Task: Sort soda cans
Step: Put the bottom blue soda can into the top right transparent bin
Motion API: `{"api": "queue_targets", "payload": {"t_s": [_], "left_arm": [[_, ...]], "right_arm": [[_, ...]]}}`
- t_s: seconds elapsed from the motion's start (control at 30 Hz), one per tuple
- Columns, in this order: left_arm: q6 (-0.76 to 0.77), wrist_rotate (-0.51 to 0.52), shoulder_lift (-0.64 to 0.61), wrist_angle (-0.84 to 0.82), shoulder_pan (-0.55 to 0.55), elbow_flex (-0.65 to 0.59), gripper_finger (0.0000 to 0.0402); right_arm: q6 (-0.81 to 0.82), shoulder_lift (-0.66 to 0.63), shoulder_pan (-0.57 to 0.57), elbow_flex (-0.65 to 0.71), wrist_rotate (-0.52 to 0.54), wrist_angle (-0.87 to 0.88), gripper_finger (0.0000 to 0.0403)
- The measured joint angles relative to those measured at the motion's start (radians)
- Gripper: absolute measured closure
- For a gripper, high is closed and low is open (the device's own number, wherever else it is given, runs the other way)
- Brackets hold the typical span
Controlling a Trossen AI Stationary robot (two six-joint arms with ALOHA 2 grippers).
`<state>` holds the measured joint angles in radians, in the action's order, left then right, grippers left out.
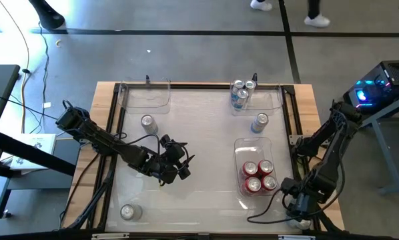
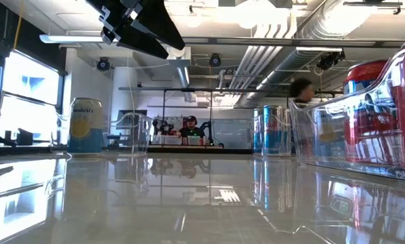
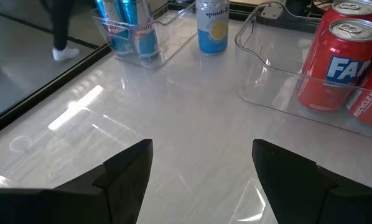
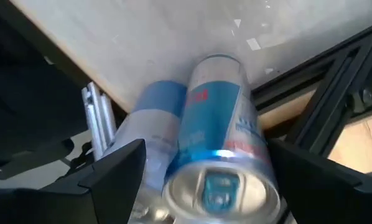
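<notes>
Seen from above, the right gripper (image 1: 299,215) lies nearest, at the table's front right corner, in front of the red-can bin (image 1: 253,143), a clear tray holding four red cans (image 1: 258,177) grouped by colour. Behind that bin a loose blue-and-yellow can (image 1: 260,122) stands alone, and farther back the blue-can bin (image 1: 269,100) holds three blue cans (image 1: 241,93), so the sorting looks partly done. Left of the red-can bin, the left gripper (image 1: 176,163) hovers over bare table; a silver-topped can (image 1: 148,123) and a front-corner can (image 1: 129,212) wait unsorted, and an empty bin (image 1: 146,97) sits at the back left. From table height, the red-can bin fills the right edge, with a yellow-labelled can (image 2: 85,126) far to its left. The left wrist view shows that arm's fingers (image 3: 124,171) spread apart, holding nothing, the red-can bin ahead. The right wrist view shows a blue-and-silver can (image 4: 220,149) between that arm's widely parted fingers (image 4: 114,168), not yet gripped, at the table's front right corner.
</notes>
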<state>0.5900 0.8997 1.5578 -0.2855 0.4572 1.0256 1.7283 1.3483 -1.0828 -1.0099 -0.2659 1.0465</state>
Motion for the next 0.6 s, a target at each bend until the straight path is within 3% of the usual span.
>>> {"api": "queue_targets", "payload": {"t_s": [0.23,0.43,0.6], "left_arm": [[0.0,0.0,0.0,0.0,0.0,0.0,0.0133],[0.0,0.0,0.0,0.0,0.0,0.001,0.0133],[0.0,0.0,0.0,0.0,0.0,0.001,0.0133]], "right_arm": [[-0.039,0.0,0.0,0.038,-0.057,0.0,0.0093],[-0.089,0.0,0.018,0.032,-0.055,0.014,0.019],[-0.14,0.002,0.07,-0.073,-0.018,0.161,0.0192]]}}
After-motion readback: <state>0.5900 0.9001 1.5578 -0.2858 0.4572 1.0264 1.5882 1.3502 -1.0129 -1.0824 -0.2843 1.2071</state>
